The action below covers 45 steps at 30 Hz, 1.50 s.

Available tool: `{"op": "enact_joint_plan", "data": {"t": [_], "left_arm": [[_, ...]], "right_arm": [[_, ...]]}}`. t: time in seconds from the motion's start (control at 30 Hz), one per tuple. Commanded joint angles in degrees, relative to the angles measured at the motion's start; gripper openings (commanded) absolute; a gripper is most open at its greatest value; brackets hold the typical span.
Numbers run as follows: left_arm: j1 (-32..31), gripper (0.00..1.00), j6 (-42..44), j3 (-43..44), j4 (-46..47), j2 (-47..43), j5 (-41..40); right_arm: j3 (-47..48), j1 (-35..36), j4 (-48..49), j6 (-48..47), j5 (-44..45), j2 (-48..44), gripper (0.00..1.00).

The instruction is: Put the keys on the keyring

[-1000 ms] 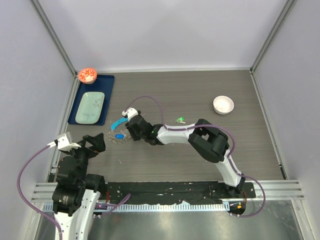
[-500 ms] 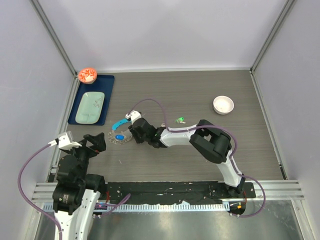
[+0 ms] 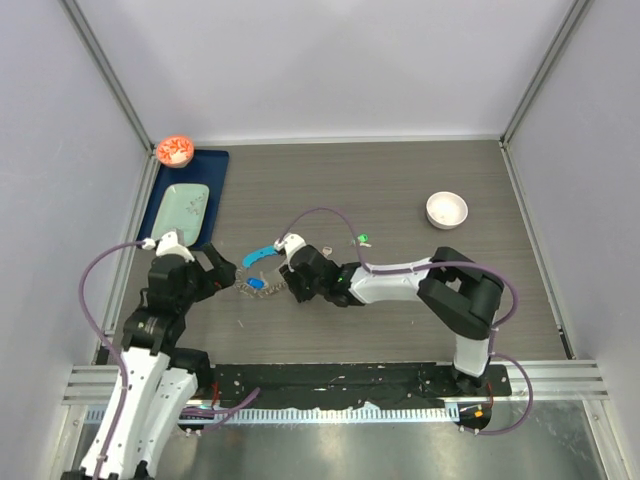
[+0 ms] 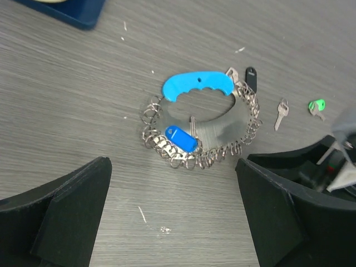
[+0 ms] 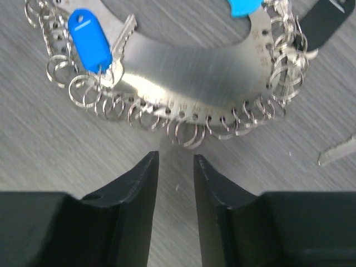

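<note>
Top view: my right claw [image 3: 282,288] hides right end of keyring; rings there hard to make out. Right wrist view: plain silver key [image 5: 340,149] cut off at frame edge, just beside keyring. Dark-blue tag [image 5: 89,44] on keyring, face too blurred to read. Green-headed key [image 4: 317,106] beyond silver one, apart from keyring. My right claw nearly pressed together just short of keyring, pinching nothing. My left claw [image 4: 172,183] spread wide near keyring, empty.

Brushed, shiny silvery metal keyring [image 4: 219,133] edged with wire loops, smooth light-blue plastic strap [image 4: 198,86], glossy dark-blue plastic tag [image 4: 181,139], bare metal silver key [image 4: 282,113], glossy green-headed key [image 4: 317,105], matt grey wood-grain table [image 4: 72,111]
</note>
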Motion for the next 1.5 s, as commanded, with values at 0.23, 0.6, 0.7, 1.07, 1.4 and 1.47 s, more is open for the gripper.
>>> {"op": "enact_joint_plan", "data": {"t": [0.23,0.6,0.7,1.07,1.4,1.47], "left_arm": [[-4.4,0.98,-4.7,5.4,7.4,23.4,8.5],[-23.3,0.85,-9.0,15.0,7.7,41.6,-12.8],[-26.4,0.71,-9.3,16.9,7.2,46.4,-15.7],[-31.5,0.40,-10.3,24.9,3.0,59.8,-18.7],[-31.7,0.31,-9.0,26.6,2.0,66.0,-14.1],[-31.7,0.30,-8.9,26.7,1.7,67.0,-13.6]], "right_arm": [[-12.8,-1.7,6.1,0.1,7.9,-21.6,0.64],[-27.7,-12.9,17.1,12.3,16.0,-34.2,0.73],[-28.9,-13.1,18.6,13.2,17.0,-34.3,0.73],[-29.7,-13.1,20.5,13.4,16.7,-33.3,0.73],[-30.0,-13.2,21.1,13.2,16.8,-33.6,0.72],[-30.1,-13.2,21.1,13.2,16.8,-33.6,0.72]]}}
